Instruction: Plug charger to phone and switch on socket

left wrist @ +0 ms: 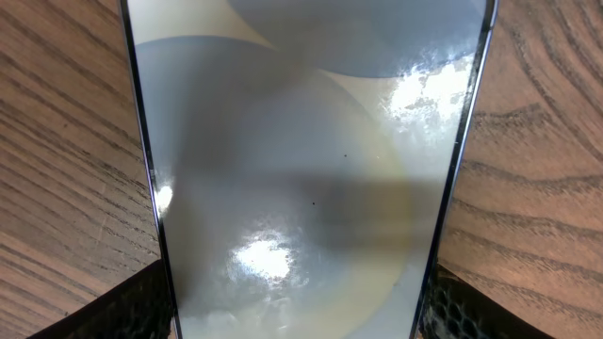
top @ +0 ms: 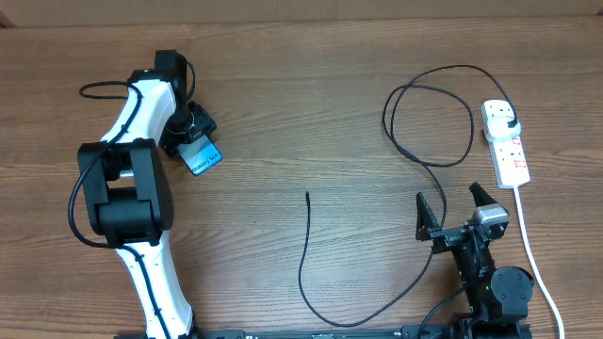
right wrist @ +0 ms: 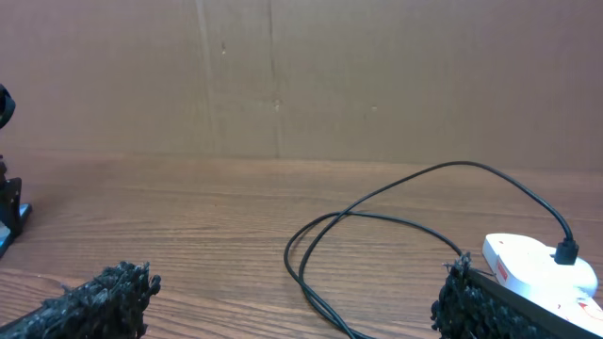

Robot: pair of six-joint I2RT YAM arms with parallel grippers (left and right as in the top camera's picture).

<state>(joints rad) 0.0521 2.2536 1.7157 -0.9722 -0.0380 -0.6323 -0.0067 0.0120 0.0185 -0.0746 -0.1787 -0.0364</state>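
The phone (top: 203, 156) lies flat on the table at the left, its light-blue end showing past my left gripper (top: 193, 141). In the left wrist view the phone's glossy screen (left wrist: 301, 160) fills the gap, and both black fingers (left wrist: 132, 306) press its dark edges, so my left gripper (left wrist: 297, 320) is shut on it. The charger (top: 303, 254) is a thin black cable. Its free tip (top: 307, 194) rests mid-table, and its plug head (top: 510, 124) sits in the white socket (top: 505, 141) at the right. My right gripper (top: 449, 198) stands open and empty, below the cable's loop (right wrist: 377, 218).
The socket's white cord (top: 535, 254) runs down the right side past the right arm. A brown board wall (right wrist: 283, 75) stands behind the table. The socket (right wrist: 537, 264) shows beside my right gripper's (right wrist: 297, 301) right finger (right wrist: 480, 306).
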